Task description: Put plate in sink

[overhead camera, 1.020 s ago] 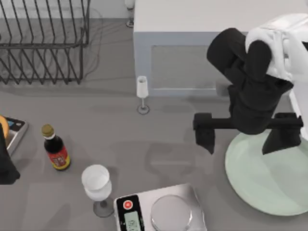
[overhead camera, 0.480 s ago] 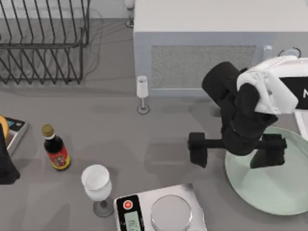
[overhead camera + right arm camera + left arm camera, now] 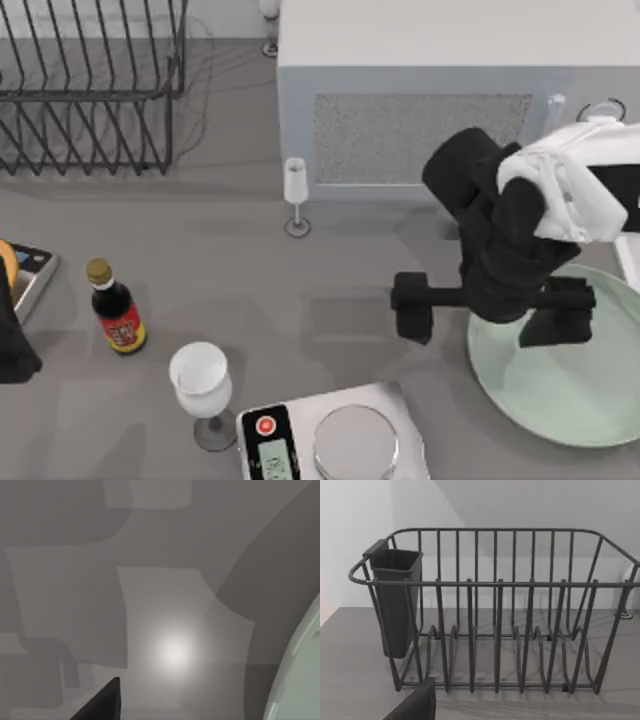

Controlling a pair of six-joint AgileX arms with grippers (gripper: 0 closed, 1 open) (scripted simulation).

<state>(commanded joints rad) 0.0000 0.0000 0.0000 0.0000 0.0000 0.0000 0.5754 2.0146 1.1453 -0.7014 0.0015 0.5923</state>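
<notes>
Grey tabletop (image 3: pixel 300 300) is occupied at its near right edge by the large round pale mint-green plate (image 3: pixel 570 385). Above its left rim the right gripper (image 3: pixel 490 315) is held, fingers spread wide apart, one outside the rim and one over it. Farther back stands the grey-white microwave (image 3: pixel 420 120); whether the parked left gripper (image 3: pixel 15 350), at the left edge, is apart or together cannot be told.

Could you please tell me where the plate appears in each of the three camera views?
Top view: plate at the lower right, under the open right tool.
Left wrist view: not in it.
Right wrist view: plate's rim at the edge.
Shared landmark: grey table.
</notes>
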